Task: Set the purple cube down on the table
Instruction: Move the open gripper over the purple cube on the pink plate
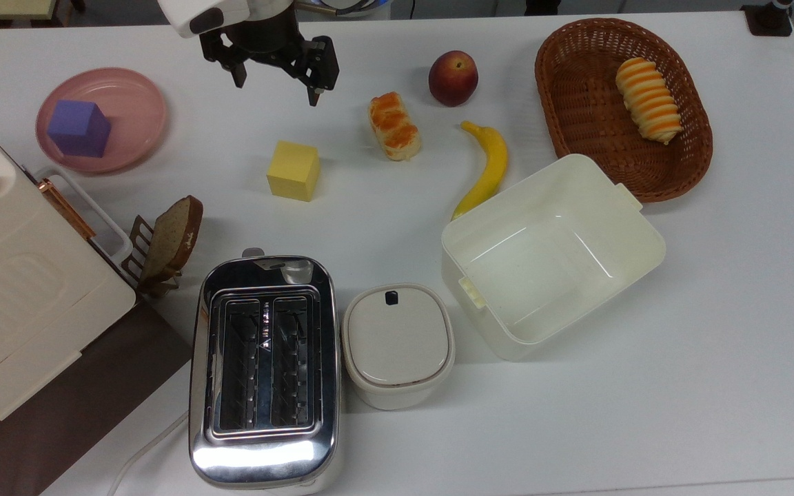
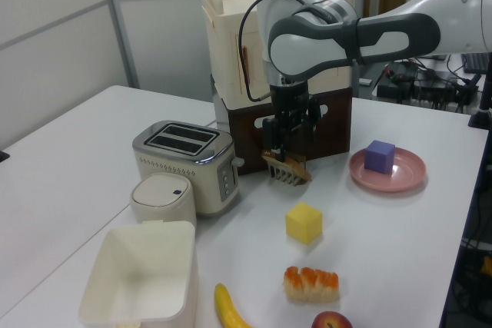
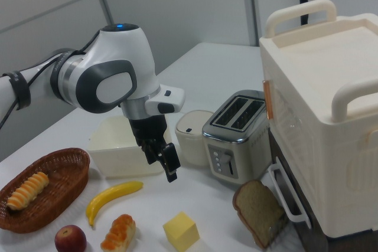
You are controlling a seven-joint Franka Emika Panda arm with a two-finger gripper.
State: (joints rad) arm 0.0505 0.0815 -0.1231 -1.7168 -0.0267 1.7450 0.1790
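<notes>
A: On the round pink plate [image 1: 136,103], at the far left of the top view, sits the small matte blue-violet purple cube [image 1: 80,128]. It stands flat toward the plate's left side, so the job has not begun: the cube must leave the plate and end on the large flat white table [image 1: 645,413].

B: How does it look?

A: Plain faces, sharp edges, no marks, about the size of the solid yellow cube [image 1: 293,170] that already stands on the bare table to the right of the plate in the top view. It should be easy to pinch across two opposite faces.

B: And the claw?

A: The black two-finger gripper [image 1: 276,81] hangs empty above the table near the far edge, between the plate and the glazed bread roll [image 1: 394,126] in the top view. Its fingers stand apart with nothing between them. I judge it is poised to travel toward the top view's left and come down over the cube.

B: What lies near?

A: A slice of brown bread [image 1: 171,238] leans in a small rack just in front of the plate, beside the big cream case [image 1: 18,289]. The chrome toaster [image 1: 265,372] is well apart, nearer the camera. Open table around the yellow cube looks like the natural landing place.
</notes>
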